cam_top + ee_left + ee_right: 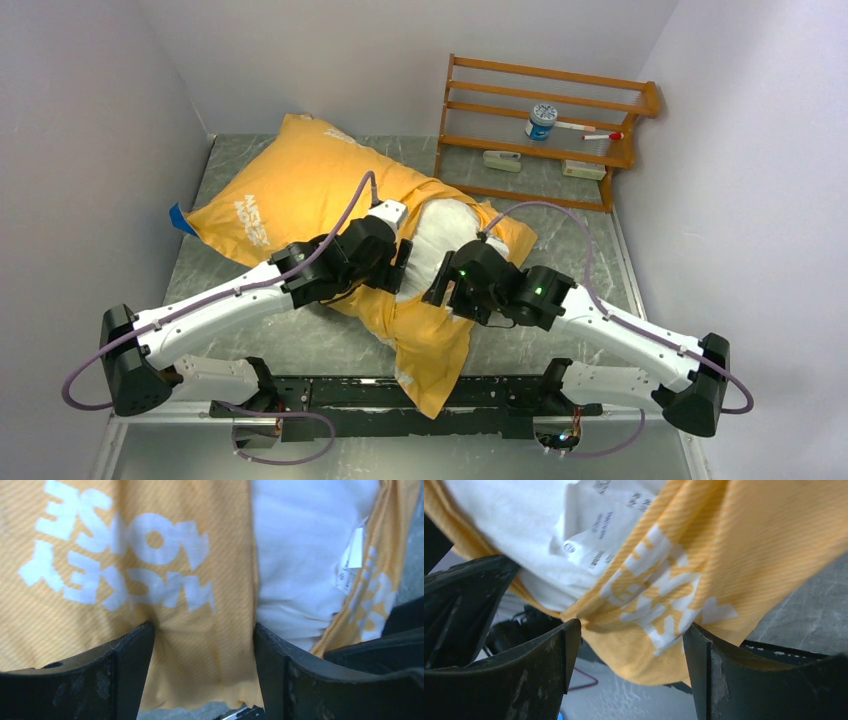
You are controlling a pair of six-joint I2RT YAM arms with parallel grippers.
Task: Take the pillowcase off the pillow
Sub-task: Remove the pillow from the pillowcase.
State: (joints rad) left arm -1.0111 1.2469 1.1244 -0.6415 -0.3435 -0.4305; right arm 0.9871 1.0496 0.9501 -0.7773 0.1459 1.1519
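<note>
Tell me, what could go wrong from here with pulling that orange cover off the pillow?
1. The left gripper and right gripper both stand open at the mouth of the pillowcase, where the white pillow bulges out. Closing there could pinch pillow along with fabric.
2. The pillowcase's loose end drapes over the near edge of the table and might snag or slide off.

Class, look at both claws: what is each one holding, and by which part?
Nothing is held. The left claw and right claw stand open, the pillowcase lying loose between their fingers.
</note>
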